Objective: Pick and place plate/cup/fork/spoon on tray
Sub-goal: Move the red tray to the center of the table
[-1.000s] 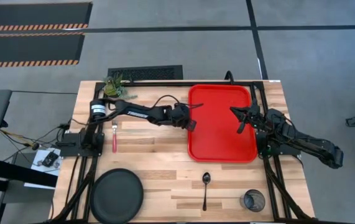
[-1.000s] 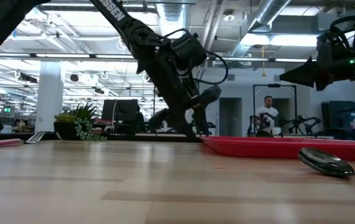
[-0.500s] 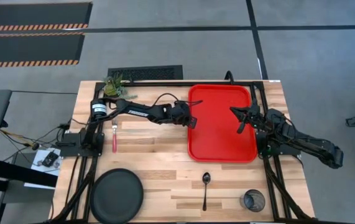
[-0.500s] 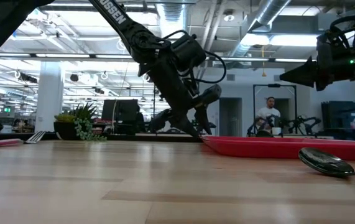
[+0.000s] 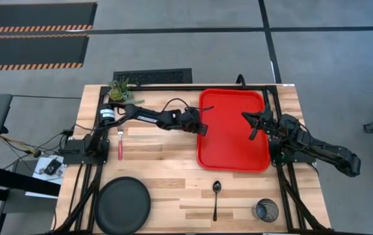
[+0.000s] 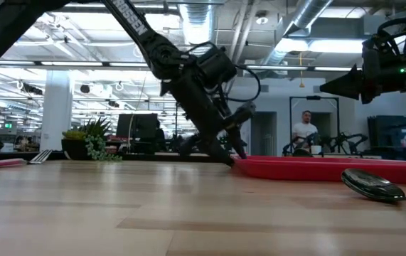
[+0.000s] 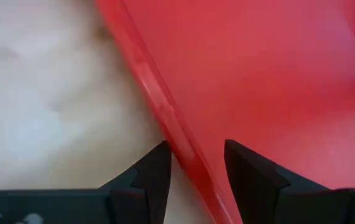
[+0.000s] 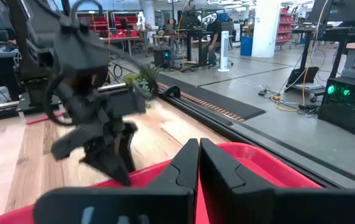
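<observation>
High view
- Desk: the pale wooden plank desk (image 5: 166,156) carried all the tableware.
- Tray: the large bright red rectangular plastic tray (image 5: 233,129) lay at the far right part of the desk, bare inside.
- Left hand: the left hand (image 5: 202,123) sat at the tray's left rim, its arm reaching across from the desk's left side.
- Right hand: the right hand (image 5: 251,125) hung over the tray's right part.
- Plate: the large round matte black plate (image 5: 123,205) lay at the near left, well apart from the tray.
- Spoon: the slim dark metallic spoon (image 5: 215,199) lay near the front edge, below the tray.
- Cup: the small dark-tinted see-through cup (image 5: 266,210) stood at the near right corner.
- Fork: the red-handled fork (image 5: 120,143) lay at the left, beside the left arm's base.
- Plant: a small green potted plant (image 5: 119,89) stood at the far left corner.

Low view
- Left hand: its tips were down at the tray's edge (image 6: 259,165).
- Spoon: its bowl (image 6: 372,185) lay close to the camera.

Left wrist view
- Left hand: the two fingers (image 7: 155,174) straddled the tray's raised rim (image 7: 165,118), one inside and one outside, partly open with a gap at each side.

Right wrist view
- Right hand: the fingers (image 8: 189,163) were pressed nearly together above the tray (image 8: 252,163), holding nothing.
</observation>
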Robot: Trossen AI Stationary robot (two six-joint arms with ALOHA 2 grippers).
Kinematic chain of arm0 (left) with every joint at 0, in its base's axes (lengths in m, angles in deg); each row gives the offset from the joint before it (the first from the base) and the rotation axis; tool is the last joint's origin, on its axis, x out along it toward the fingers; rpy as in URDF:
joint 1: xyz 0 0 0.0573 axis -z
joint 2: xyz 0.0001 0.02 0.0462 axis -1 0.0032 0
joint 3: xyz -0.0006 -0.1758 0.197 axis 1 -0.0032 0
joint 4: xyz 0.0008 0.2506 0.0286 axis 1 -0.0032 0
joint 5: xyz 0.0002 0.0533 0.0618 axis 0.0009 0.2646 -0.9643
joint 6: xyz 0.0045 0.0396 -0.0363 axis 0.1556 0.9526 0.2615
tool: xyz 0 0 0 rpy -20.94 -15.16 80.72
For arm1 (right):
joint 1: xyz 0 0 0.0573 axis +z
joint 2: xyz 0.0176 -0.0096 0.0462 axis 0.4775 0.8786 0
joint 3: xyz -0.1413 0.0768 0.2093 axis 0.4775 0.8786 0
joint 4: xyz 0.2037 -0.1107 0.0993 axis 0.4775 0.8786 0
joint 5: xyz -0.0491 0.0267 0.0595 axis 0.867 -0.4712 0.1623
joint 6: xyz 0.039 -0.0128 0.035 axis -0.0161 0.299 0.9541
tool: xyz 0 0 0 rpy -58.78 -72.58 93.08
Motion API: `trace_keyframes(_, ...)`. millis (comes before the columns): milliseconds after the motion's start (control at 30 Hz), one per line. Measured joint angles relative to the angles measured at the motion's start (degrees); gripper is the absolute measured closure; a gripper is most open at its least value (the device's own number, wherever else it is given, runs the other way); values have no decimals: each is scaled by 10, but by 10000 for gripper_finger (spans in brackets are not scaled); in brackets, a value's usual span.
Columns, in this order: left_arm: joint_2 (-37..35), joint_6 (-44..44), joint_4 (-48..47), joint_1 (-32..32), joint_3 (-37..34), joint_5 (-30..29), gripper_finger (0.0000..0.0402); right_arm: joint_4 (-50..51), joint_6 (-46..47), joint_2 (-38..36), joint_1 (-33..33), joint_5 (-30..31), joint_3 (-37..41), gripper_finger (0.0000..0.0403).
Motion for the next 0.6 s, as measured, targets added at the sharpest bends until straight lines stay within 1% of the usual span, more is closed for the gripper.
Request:
trace_keyframes(100, 18, -13, 36, -3, 0, 14, 265, 0, 0, 0, 0, 0, 0, 363)
trace_keyframes(167, 25, -16, 55, -5, 0, 10, 266, 0, 0, 0, 0, 0, 0, 363)
trace_keyframes(267, 27, -4, 65, -7, 1, 15, 277, 0, 0, 0, 0, 0, 0, 363)
trace_keyframes(433, 26, 12, 65, -11, 1, 22, 327, 0, 0, 0, 0, 0, 0, 363)
trace_keyframes(533, 26, 2, 67, -15, 1, 24, 362, 0, 0, 0, 0, 0, 0, 363)
trace_keyframes(600, 26, -4, 72, -20, 1, 28, 376, 0, 0, 0, 0, 0, 0, 363)
